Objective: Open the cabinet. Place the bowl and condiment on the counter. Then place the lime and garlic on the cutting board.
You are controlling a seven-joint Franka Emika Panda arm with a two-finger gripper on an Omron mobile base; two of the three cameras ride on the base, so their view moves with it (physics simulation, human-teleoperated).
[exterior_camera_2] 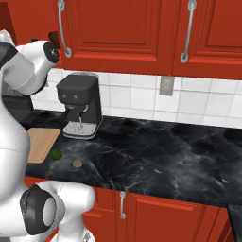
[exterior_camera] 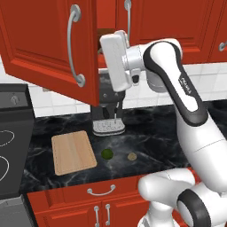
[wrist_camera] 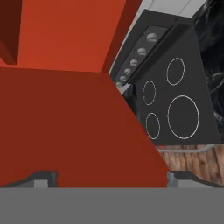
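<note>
Left base view: cabinet (exterior_camera: 48, 44) door swung open.

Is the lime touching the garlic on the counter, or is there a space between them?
Apart. In the left base view the lime and the garlic lie side by side with bare black counter between them; the right base view shows the same gap.

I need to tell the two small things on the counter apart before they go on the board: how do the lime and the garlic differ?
The lime is dark green and smooth; the garlic is tan-beige. The lime lies nearer the cutting board, the garlic farther from it. The lime looks slightly larger than the garlic. Both are small, rest apart on the black counter in front of the coffee machine, and neither is on the board yet.
</note>
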